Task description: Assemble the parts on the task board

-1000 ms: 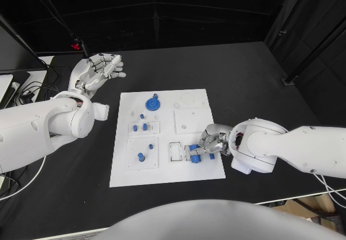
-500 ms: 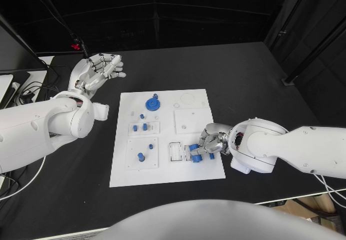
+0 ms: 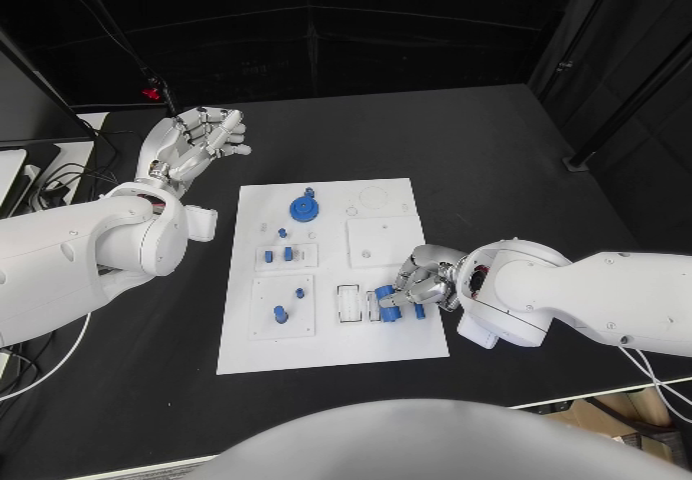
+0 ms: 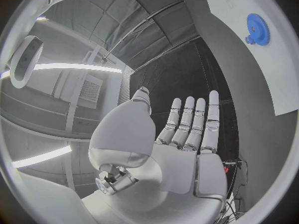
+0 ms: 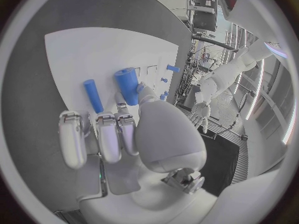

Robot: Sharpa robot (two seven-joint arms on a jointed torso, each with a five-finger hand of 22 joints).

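The job looks partly done. On the white board [image 3: 389,350] a round blue gear [image 3: 304,208] with little teeth already sits near the far end. A few small blue pegs [image 3: 280,254] stand in a little frame in the middle, and more small blue bits [image 3: 281,314] sit in the frame nearer the robot. The square plate [image 3: 384,240] beside them looks bare, so I think more parts must go in.

The right hand [image 3: 421,284] is low over the near right part of the board. Its fingers [image 5: 109,134] are curled and pinch a fat blue tube [image 5: 127,84] against the thumb. The tube is smooth and round like a short stick. A thinner blue rod [image 5: 92,95] lies flat on the board just beside it. In the head view a blue part [image 3: 388,302] sits right under this hand, next to a small slot [image 3: 351,303] with dark edges. I think the tube goes in there next, but it does not look seated yet.

The left hand [image 3: 199,137] is up off the table, well away from the board at the far left. It holds nothing, and its fingers [image 4: 194,124] are straight and spread out flat.

The board is flat, hard and matte white. The table [image 3: 476,150] is black and dull. The hands are shiny silver, and the arms are smooth white.
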